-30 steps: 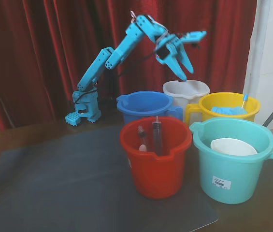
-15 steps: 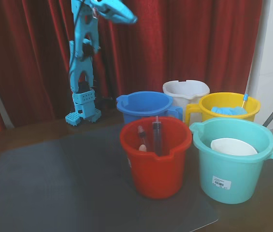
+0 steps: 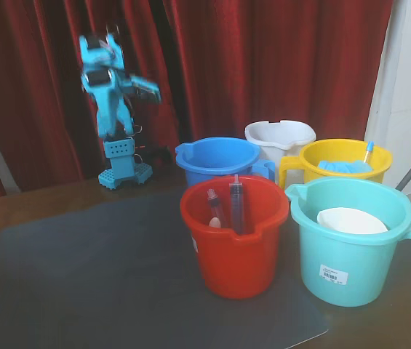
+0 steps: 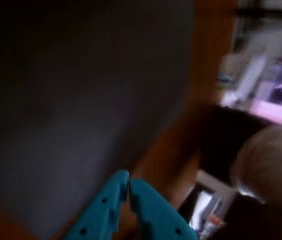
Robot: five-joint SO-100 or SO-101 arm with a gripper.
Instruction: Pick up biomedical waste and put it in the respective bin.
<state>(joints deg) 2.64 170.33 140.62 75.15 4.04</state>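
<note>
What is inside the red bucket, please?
In the fixed view, the red bucket holds two syringes standing against its inner wall, and a pale object beside them. The bucket's front wall hides the bottom, so anything lower cannot be seen.

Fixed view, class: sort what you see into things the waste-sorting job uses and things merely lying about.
Job:
red bin holding syringes
blue bin
white bin
yellow bin
teal bin
gripper

Lying about:
red curtain
grey mat
</note>
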